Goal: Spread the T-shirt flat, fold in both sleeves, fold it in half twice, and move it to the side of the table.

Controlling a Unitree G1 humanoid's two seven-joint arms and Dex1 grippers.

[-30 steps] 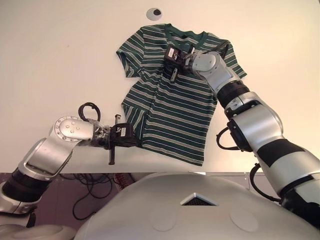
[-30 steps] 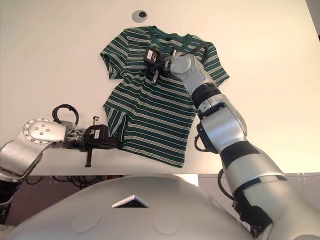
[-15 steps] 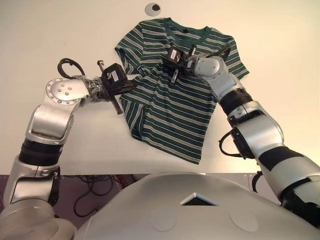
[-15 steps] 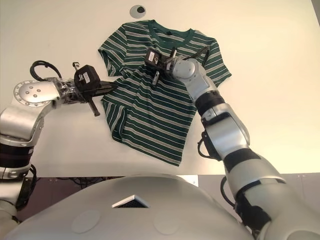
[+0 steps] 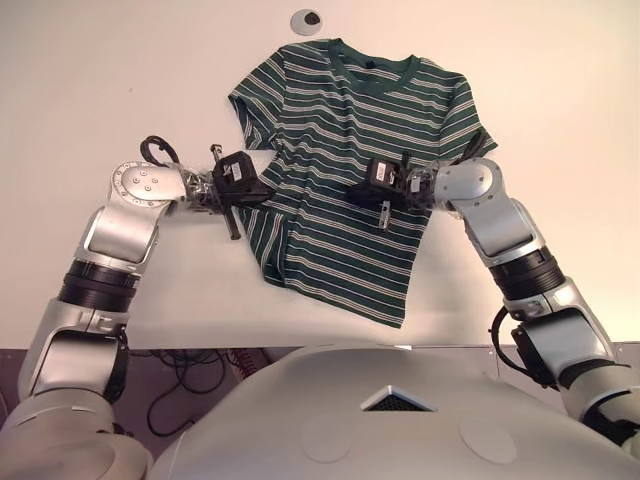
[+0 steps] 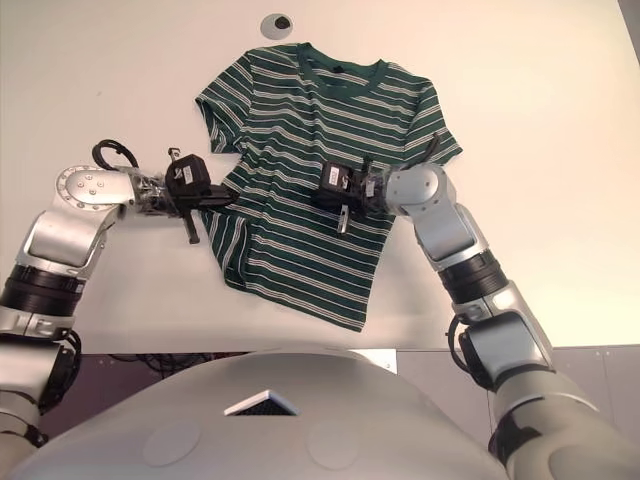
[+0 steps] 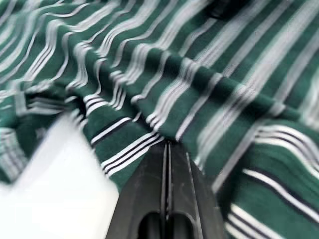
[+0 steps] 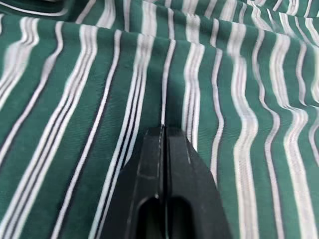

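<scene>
On the white desk (image 5: 120,90) the striped T-shirt (image 5: 350,110) is laid out with its collar (image 5: 372,68) away from the robot, and the spreading step is judged to be in hand. Its left side is rumpled: the lower left edge (image 5: 270,240) is doubled over itself, while the right half lies fairly smooth. The left pincer (image 7: 167,147) is closed tight at the shirt's left side, with a ridge of cloth gathered at its tip, so a pinch of fabric appears to be held. The right pincer (image 8: 162,130) is likewise closed with nothing gripped, its tip set on or just over the flat cloth at the shirt's middle; contact cannot be confirmed. For a clean result, the middle should be pinned by the right pincer while the pinched edge is drawn outward and toward the near desk edge, low over the surface, until the doubled strip is unrolled. Release is best made only once the stripes run straight, and lifting should be avoided, lest the smooth half be dragged
</scene>
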